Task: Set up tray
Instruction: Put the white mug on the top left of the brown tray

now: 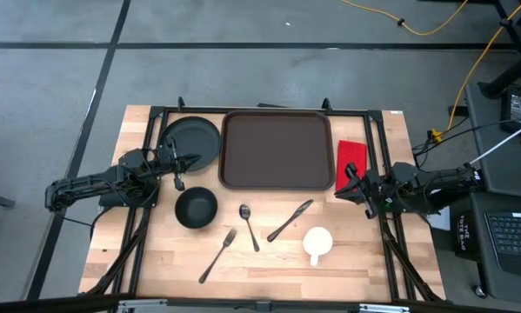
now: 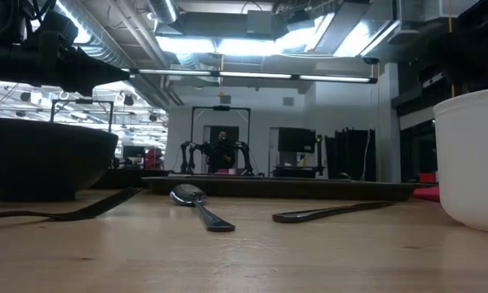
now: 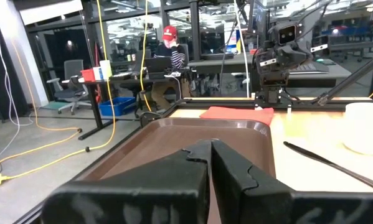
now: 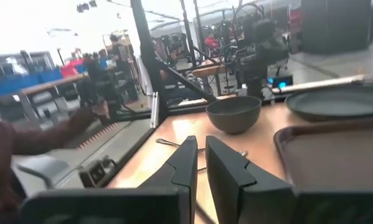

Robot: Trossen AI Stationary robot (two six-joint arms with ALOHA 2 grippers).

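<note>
The dark brown tray (image 1: 277,149) lies flat at the table's far middle, also seen in the left wrist view (image 3: 174,140) and the right wrist view (image 4: 335,155). A round black plate (image 1: 190,139) lies to its left and a red napkin (image 1: 351,156) to its right. My left gripper (image 1: 195,161) is shut, over the plate's near edge and pointing at the tray; in its wrist view (image 3: 210,149) the fingertips meet. My right gripper (image 1: 340,186) is shut by the tray's near right corner, in its wrist view (image 4: 200,149) pointing left across the table.
On the near half of the table lie a black bowl (image 1: 196,208), a fork (image 1: 217,255), a spoon (image 1: 249,226), a knife (image 1: 290,219) and a white mug (image 1: 317,241). A black frame runs along the table's far and side edges. A person sits in the room beyond.
</note>
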